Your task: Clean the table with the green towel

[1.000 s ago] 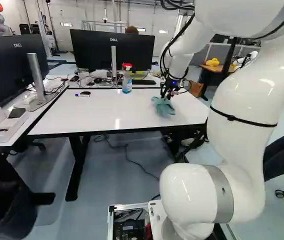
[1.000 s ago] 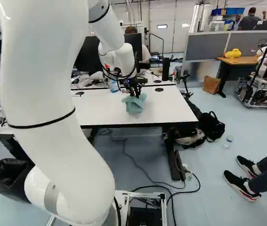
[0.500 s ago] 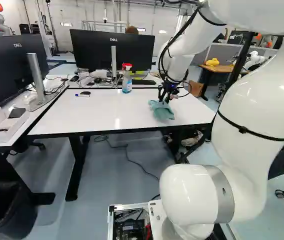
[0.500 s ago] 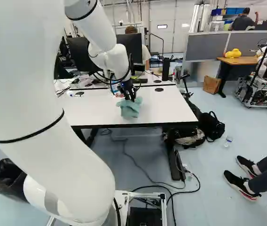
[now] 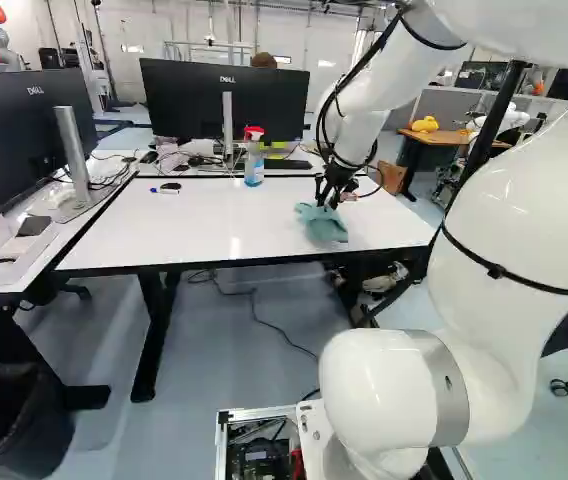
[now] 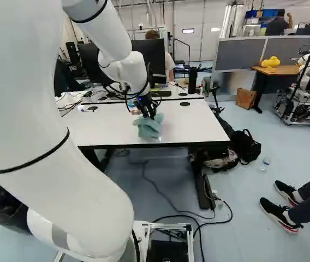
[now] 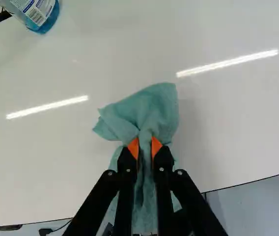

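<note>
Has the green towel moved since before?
Yes: in the right base view, the towel moved away from the black disc, toward the table's near edge.

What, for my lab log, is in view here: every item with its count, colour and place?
Towel: one, green, in the gripper
Table: one, white, ahead
Spray bottle: one, blue and red, table's far side
Marker: one, blue and white, near spray bottle
Monitors: at least two, black, beyond and beside table
Bin: one, black, left base view's left
Duck: one, yellow, wooden desk
Box: one, brown, floor
Another robot: white and black, right base view's right
Arm: one, white
Gripper: one, black, orange pads
</note>
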You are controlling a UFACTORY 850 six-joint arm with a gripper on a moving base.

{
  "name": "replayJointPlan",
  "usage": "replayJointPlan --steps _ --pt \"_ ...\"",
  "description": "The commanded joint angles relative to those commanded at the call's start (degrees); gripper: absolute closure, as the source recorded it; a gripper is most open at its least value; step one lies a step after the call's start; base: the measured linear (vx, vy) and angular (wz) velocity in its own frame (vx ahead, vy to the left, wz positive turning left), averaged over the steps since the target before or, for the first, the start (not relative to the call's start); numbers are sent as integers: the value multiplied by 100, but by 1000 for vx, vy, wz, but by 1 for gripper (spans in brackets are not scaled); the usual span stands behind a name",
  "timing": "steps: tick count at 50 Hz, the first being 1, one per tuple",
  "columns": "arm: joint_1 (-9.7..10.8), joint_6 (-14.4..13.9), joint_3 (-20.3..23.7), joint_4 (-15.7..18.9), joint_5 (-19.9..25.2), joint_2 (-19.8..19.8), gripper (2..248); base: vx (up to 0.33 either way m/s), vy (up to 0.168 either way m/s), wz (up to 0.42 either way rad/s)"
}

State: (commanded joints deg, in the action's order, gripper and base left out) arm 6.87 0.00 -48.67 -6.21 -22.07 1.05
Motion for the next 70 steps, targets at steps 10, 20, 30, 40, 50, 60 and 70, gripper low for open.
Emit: replayJointPlan --steps 10,20,30,40,50,60,70 --pt "-34 0 -66 0 0 -50 200 0 0 0" --pt "-184 0 -245 0 0 -28 200 0 0 0" --pt "-387 0 -314 0 0 39 200 0 0 0" --pt "-598 0 -310 0 0 35 200 0 0 0" --pt "-809 0 -316 0 0 41 200 0 0 0" --pt "-1018 0 -302 0 0 27 200 0 0 0" --pt "-1107 0 -289 0 0 14 200 0 0 0"
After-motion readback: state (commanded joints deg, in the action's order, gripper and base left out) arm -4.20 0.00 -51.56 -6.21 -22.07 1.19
